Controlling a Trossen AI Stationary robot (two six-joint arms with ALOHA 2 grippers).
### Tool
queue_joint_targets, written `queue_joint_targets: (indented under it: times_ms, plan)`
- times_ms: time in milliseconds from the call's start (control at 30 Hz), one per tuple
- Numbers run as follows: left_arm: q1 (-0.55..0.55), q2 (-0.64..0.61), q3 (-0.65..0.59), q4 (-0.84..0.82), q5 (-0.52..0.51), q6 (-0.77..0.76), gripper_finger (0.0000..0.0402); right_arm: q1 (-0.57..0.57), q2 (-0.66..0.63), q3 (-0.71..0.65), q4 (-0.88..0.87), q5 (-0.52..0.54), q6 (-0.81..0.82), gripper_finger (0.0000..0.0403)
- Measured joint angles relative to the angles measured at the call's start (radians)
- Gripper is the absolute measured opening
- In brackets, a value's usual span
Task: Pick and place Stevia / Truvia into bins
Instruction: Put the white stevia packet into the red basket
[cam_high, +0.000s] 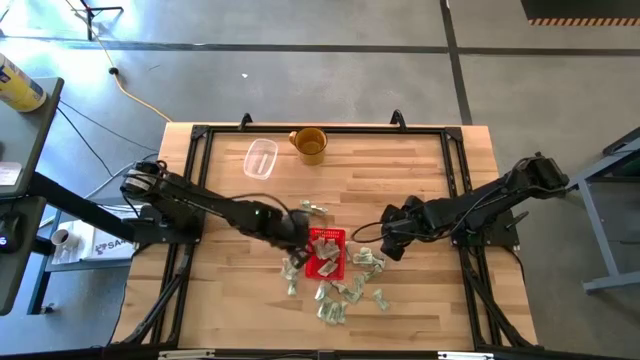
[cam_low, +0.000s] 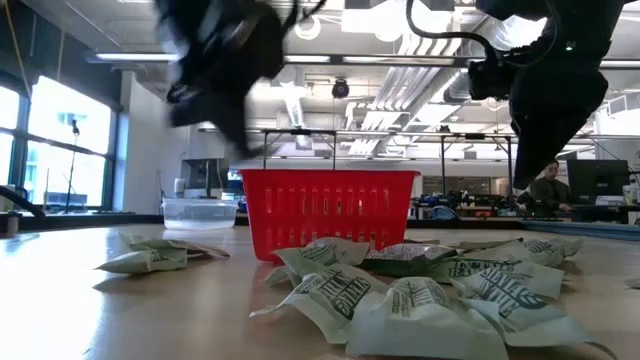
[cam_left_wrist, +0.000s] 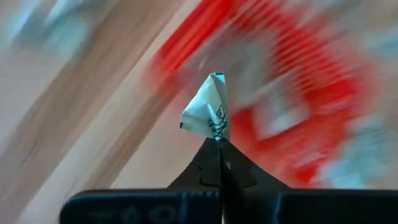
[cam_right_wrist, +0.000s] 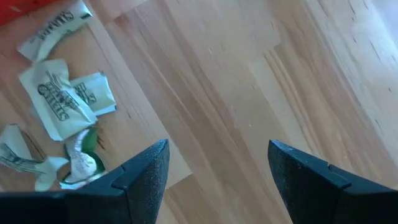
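while pinching one packet (cam_left_wrist: 208, 112), left claw (cam_left_wrist: 219, 144), one red bin (cam_high: 327, 252)

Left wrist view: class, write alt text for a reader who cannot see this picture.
The left gripper, fingers shut, pinches a crumpled pale sweetener packet by its lower edge. Behind it lie the blurred red bin and the wooden table.

A big open robotics lab or industrial workshop. Bare ceiling ducts and strip lights (cam_low: 380, 75) run overhead, with tall windows (cam_low: 60, 150) at nine o'clock. A person sits at a dark monitor (cam_low: 597, 182) at three o'clock. The pale wooden table (cam_high: 420, 170) stands on grey concrete floor (cam_high: 300, 60), yellow cable (cam_high: 135, 95) trailing.
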Motion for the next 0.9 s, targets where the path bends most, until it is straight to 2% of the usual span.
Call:
queue_joint_targets:
  times_ms: [67,133,233,300,367,500,633,767,900]
  plan:
    - [0.009,0.009,0.026,0.132,0.04,0.085,0.0022,0.008,0.0,0.0,-0.01,0.007,0.001,0.0264]
    - [0.018,0.031,0.052,0.158,0.06,0.125,0.0038,0.018,0.0,0.0,-0.007,0.013,0.002,0.0264]
    - [0.041,0.083,0.054,0.128,0.149,0.076,0.0075,0.032,0.0,0.0,0.01,0.003,-0.001,0.0264]
    - [0.048,0.119,0.052,0.15,0.231,0.014,0.0096,0.042,0.0,0.0,0.021,-0.015,-0.021,0.0264]
    - [0.047,0.134,0.054,0.215,0.267,-0.035,0.0114,0.056,0.0,0.0,0.03,-0.013,-0.034,0.0264]
    - [0.047,0.137,0.055,0.254,0.252,-0.044,0.0144,0.075,0.0,0.0,0.069,-0.044,-0.095,0.0264]
    - [0.036,0.096,0.056,0.2,0.246,-0.055,0.0165,0.118,0.0,0.0,0.109,-0.109,-0.188,0.0264]
    - [-0.034,0.043,0.056,0.091,0.165,-0.062,0.0169,0.193,0.0,0.0,0.119,-0.11,-0.295,0.0264]
    - [-0.109,0.017,0.056,-0.003,0.087,-0.119,0.017,0.268,0.037,0.0,0.205,-0.12,-0.51,0.0264]
